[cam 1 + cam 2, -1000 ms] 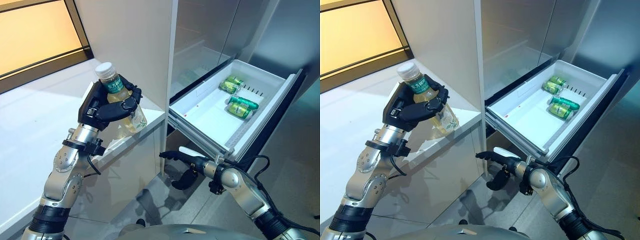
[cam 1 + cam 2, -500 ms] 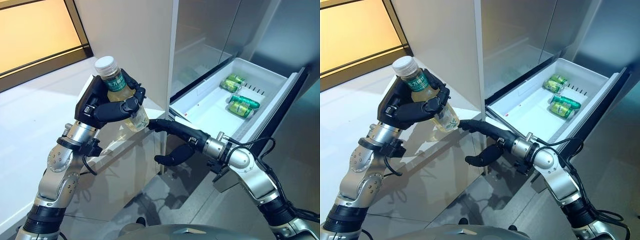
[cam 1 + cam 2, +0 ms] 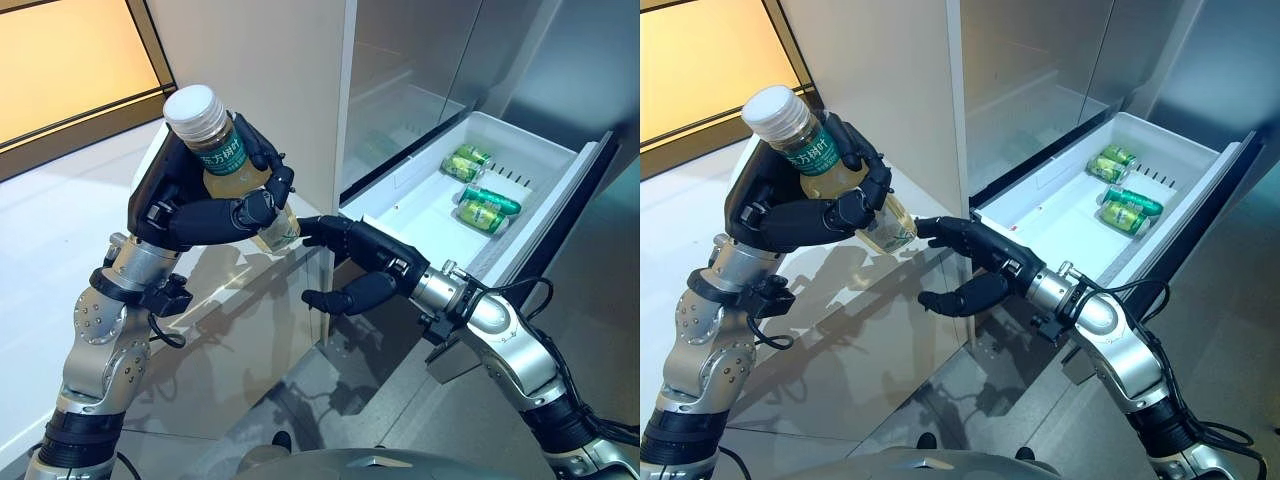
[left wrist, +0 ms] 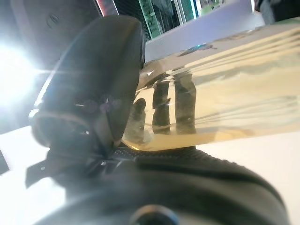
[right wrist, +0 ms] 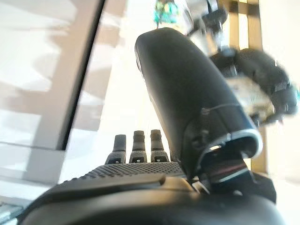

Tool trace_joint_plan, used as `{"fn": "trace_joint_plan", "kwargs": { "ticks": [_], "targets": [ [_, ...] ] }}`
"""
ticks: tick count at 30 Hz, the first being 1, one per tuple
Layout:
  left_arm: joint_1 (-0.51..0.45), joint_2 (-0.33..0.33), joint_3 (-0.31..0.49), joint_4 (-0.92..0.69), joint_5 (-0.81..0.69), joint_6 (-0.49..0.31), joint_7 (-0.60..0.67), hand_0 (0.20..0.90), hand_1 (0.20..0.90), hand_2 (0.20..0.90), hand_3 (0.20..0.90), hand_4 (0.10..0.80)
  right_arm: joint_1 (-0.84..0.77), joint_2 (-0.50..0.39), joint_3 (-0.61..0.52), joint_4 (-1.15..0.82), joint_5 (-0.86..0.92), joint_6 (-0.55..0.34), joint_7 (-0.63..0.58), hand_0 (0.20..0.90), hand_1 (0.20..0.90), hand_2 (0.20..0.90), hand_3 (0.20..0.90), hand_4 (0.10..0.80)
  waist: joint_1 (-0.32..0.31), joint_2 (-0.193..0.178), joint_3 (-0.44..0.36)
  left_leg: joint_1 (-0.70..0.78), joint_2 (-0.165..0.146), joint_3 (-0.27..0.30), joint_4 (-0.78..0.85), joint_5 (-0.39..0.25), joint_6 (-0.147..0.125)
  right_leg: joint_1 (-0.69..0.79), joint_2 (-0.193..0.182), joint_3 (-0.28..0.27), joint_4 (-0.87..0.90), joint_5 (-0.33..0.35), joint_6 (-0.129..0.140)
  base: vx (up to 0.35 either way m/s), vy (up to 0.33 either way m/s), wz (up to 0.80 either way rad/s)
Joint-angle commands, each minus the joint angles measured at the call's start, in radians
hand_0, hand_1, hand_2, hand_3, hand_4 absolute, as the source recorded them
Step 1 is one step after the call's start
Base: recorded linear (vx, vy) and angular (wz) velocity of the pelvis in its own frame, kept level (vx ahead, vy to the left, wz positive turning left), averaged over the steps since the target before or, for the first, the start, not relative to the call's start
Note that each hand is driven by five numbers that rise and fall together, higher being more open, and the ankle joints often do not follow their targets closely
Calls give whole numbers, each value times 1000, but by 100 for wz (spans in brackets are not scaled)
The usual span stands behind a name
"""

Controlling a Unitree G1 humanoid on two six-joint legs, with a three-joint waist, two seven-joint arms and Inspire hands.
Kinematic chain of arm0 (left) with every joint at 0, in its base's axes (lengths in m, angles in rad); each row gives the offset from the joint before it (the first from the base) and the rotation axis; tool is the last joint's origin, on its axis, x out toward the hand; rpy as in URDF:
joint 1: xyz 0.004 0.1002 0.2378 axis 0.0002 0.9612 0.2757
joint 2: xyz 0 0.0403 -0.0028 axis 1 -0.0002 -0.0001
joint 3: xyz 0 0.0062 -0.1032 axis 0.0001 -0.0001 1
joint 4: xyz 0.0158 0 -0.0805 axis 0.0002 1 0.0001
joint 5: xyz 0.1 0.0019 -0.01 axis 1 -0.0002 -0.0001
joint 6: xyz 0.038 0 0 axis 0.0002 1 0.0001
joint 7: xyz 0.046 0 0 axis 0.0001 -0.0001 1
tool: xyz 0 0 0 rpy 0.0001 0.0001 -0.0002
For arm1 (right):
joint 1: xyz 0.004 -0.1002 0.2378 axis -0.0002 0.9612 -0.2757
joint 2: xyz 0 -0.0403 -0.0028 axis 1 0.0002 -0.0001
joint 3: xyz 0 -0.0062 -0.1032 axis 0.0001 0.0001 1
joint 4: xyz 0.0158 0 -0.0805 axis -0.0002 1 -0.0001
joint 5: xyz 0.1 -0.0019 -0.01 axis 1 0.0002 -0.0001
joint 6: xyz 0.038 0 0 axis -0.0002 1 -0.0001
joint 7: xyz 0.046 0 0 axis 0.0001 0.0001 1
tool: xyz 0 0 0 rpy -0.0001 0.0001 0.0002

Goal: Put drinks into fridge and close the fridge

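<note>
The left robot hand (image 3: 195, 205) is curled round a clear plastic bottle of pale yellow drink with a white cap (image 3: 228, 180), held above the white bench (image 3: 60, 250). The right robot hand (image 3: 355, 265), fingers spread and empty, reaches toward its base from four o'clock. Probably fairly heavy, smooth and slippery, the bottle is best gripped mid-body.

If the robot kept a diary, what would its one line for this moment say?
left hand: gripping bottle | right hand: open, reaching toward bottle | drawer: open, green cans inside

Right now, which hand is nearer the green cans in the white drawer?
Right. The right hand reaches beside the drawer's front corner; the left hand holds a bottle farther from the cans.
</note>
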Motion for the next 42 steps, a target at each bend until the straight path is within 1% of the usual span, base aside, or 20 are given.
{"fn": "trace_joint_plan", "kwargs": {
  "ticks": [1,3,6,9,13,18,19,21,24,30,37,42],
  "targets": [
    [-119,58,78,-26,-13,-142,42,300,300,300,200,100,-81,45,-118,-181,116,-135,-42,900,900,900,900,800,-23,-1,-99,-11,-108,-55,2,-46,85,-17,49,25,29,9,-10,0,0,0],
    [-115,74,91,-24,-4,-152,62,300,300,300,200,100,-76,22,-135,-195,130,-132,-45,900,900,900,900,800,-26,-2,-101,-13,-109,-53,2,-45,85,-19,50,27,29,9,-11,0,0,0],
    [-112,87,104,-14,-10,-159,66,300,300,300,200,100,-70,15,-149,-200,161,-142,-42,900,900,900,900,800,-29,-2,-104,-12,-107,-51,2,-47,84,-20,50,27,29,9,-11,0,0,0],
    [-110,86,110,-19,-9,-149,57,300,300,300,200,100,-71,19,-155,-204,181,-137,-36,900,900,900,900,800,-28,-2,-104,-14,-108,-53,2,-46,84,-21,50,27,29,10,-11,0,0,0],
    [-117,87,101,-26,-2,-131,55,300,300,300,200,100,-79,20,-146,-219,214,-104,-25,900,900,900,900,800,-28,-2,-104,-15,-109,-54,2,-45,84,-21,50,26,27,11,-11,0,0,0],
    [-135,103,79,-25,-15,-115,46,300,300,300,200,100,-102,16,-123,-208,283,-43,-25,900,900,900,900,800,-26,-4,-103,-14,-108,-54,2,-45,82,-20,50,22,26,11,-11,0,0,0],
    [-146,106,65,-25,-12,-106,48,300,300,300,200,100,-112,19,-108,-202,299,-20,-21,900,900,900,900,800,-25,-5,-103,-16,-108,-55,2,-44,82,-20,51,21,25,12,-11,0,0,0],
    [-153,110,54,-27,-14,-100,48,300,300,300,200,100,-120,17,-98,-197,299,-17,-24,900,900,900,900,800,-24,-6,-103,-15,-108,-56,2,-44,81,-19,51,20,24,12,-11,0,0,0],
    [-176,117,28,-29,-15,-79,54,300,300,300,200,100,-149,14,-69,-188,315,26,-26,900,900,900,900,800,-23,-7,-104,-15,-107,-53,2,-42,80,-18,51,18,24,12,-12,0,0,0],
    [-205,120,-10,-37,-27,-45,45,300,300,300,200,100,-188,6,-28,-182,312,60,-34,900,900,900,900,800,-20,-10,-102,-13,-107,-53,2,-41,80,-17,52,15,26,11,-13,0,0,0],
    [-245,133,-64,-39,-48,12,22,300,300,300,200,100,-248,-9,22,-163,310,125,-39,900,900,900,900,800,-20,-13,-101,-10,-108,-53,2,-41,80,-15,53,17,29,11,-14,0,0,0],
    [-260,147,-92,-38,-71,28,1,300,300,300,200,100,-277,-22,54,-154,326,152,-49,900,900,900,900,800,-21,-15,-99,-7,-107,-47,2,-41,81,-15,54,21,32,10,-15,0,0,0]
  ]
}}
